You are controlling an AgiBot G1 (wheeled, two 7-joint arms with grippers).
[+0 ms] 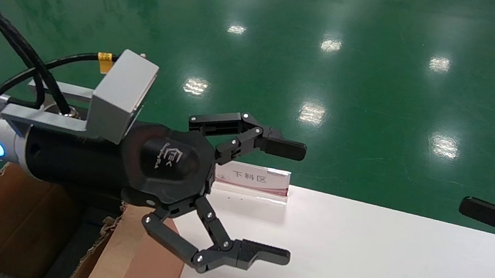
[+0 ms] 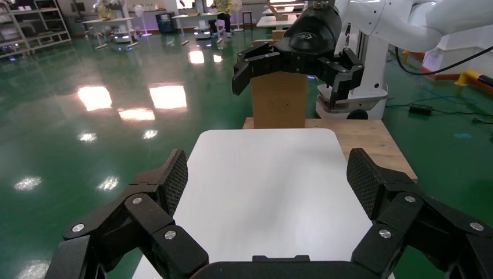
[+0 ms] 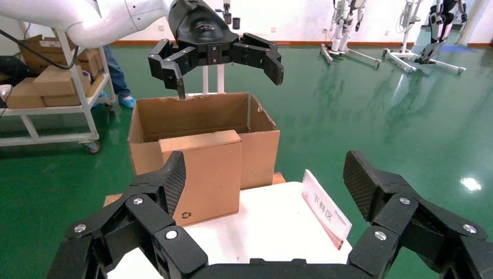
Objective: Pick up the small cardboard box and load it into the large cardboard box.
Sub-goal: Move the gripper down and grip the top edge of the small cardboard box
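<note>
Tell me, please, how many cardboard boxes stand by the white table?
At least 3: the small cardboard box stands upright at the table's edge, and the large cardboard box sits right behind it, and another stands at the table's far end; cart boxes lie farther off.

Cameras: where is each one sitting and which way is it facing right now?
Head: on the robot's head, looking down at the white table; both grippers show, left gripper open above the large box.
Left wrist: faces across the table toward the right gripper, own fingers in front.
Right wrist: faces the small box standing against the large box, left gripper above.
Shared: the table sign shows in head and right wrist views.
</note>
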